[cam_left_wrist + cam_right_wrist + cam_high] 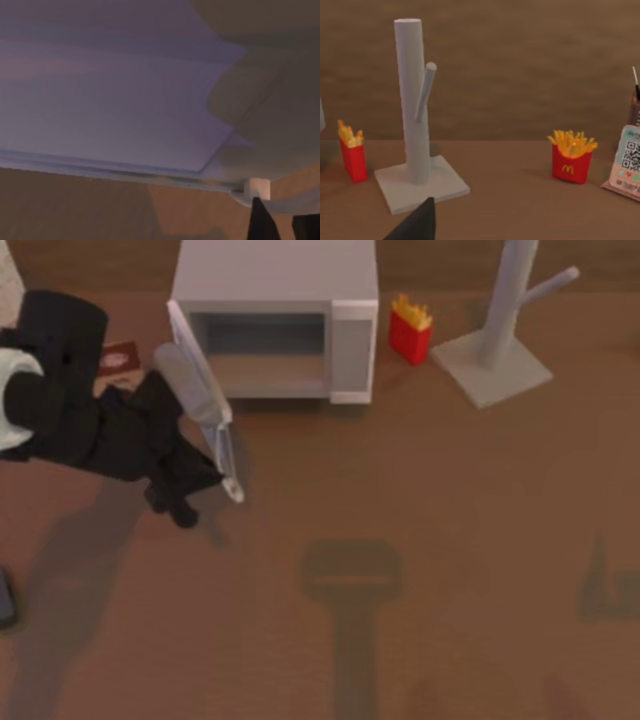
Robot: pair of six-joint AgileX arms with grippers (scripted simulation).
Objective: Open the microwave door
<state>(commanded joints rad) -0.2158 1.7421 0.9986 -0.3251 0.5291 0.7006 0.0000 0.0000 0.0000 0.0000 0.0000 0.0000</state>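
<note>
The microwave [275, 315] stands at the tabletop's [450, 540] back-left, its microwave door [203, 400] swung wide open. The left claw [185, 502] sits at the door's handle edge; its grip is hard to make out.

Microwave [275, 285]: large light-grey box standing upright at the far side of the worktop, beyond the left tool [185, 502] and to its right; cavity open and facing the near side; grey control panel on its right face.
Microwave door [205, 405]: flat light-grey panel with translucent window, swung wide open on the left hinge, reaching toward the near side; pale handle at its free end, just beside the left tool.
</note>
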